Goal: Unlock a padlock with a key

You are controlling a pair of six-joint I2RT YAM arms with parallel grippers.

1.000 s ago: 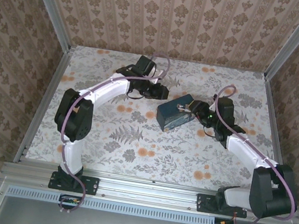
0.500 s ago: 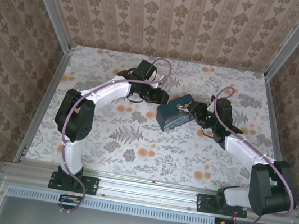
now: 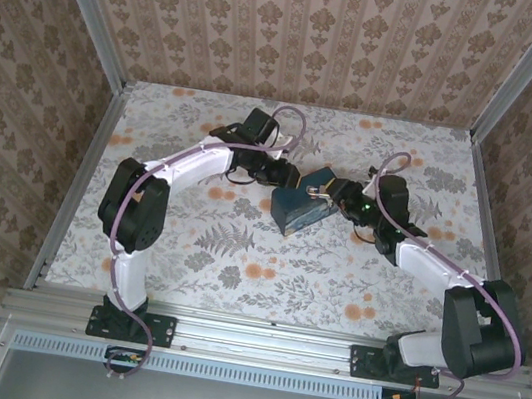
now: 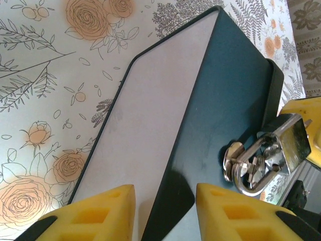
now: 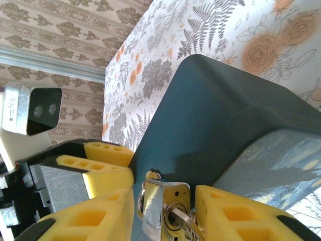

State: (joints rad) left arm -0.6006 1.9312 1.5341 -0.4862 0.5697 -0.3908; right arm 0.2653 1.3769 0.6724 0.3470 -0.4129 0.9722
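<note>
A dark blue box (image 3: 295, 210) lies mid-table between both arms. On its hasp hangs the small silvery padlock (image 5: 168, 201), its thin shackle through the loop (image 4: 248, 173). The key (image 5: 183, 221) is in the keyhole and runs back between my right fingers. My right gripper (image 5: 164, 192) has its yellow jaws close against the padlock's two sides. My left gripper (image 4: 164, 188) stands open astride the box's (image 4: 220, 100) long edge, one finger over the pale grey face and one over the blue face. In the top view the left gripper (image 3: 288, 176) meets the box's far-left corner, and the right gripper (image 3: 332, 196) its right end.
The floral tablecloth (image 3: 238, 246) has free room in front of the box and to the left. Patterned walls with metal corner posts (image 3: 112, 84) close in the back and sides. The left gripper's fingers (image 5: 108, 153) lie close beside the padlock.
The box has slid left and turned toward the left gripper. The right arm followed it with the jaws narrowing round the padlock. The left gripper came down to the box's corner.
</note>
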